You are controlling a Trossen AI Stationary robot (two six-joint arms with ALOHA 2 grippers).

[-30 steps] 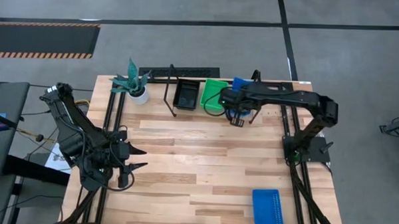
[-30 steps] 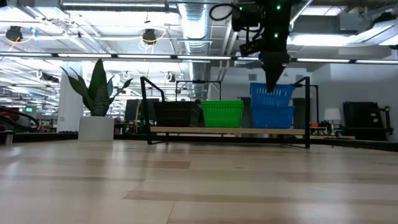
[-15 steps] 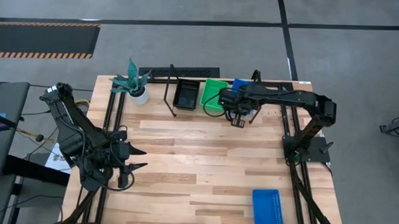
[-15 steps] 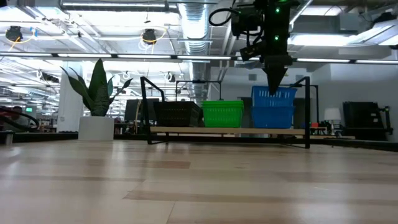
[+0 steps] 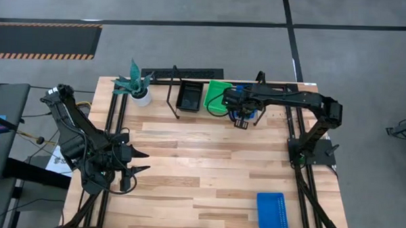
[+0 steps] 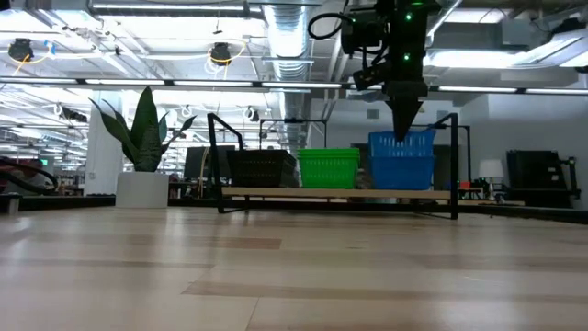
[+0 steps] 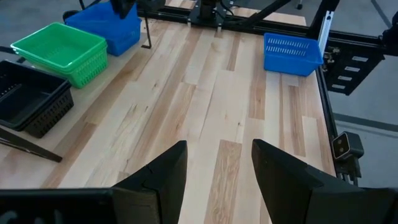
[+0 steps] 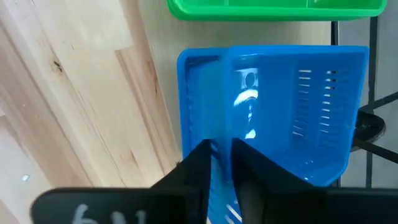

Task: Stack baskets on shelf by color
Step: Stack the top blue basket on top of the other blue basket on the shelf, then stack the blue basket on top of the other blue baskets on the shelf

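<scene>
Two stacked blue baskets [image 6: 401,159] beneath right pincer [image 6: 405,129]

The shelf [image 6: 335,193], black rods under a light board, holds 3 piles of baskets side by side: black baskets [image 6: 262,168] nearest the potted plant [image 6: 141,152], green baskets [image 6: 328,167] in the middle, blue baskets [image 6: 401,158] at the far end. 1 more blue basket [image 5: 272,212] lies flat, well apart from the shelf.

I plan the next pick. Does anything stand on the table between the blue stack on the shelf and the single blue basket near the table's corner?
Nothing visible does: only bare wooden tabletop lies between the lone blue perforated plastic basket and the shelf's blue stack.
</scene>
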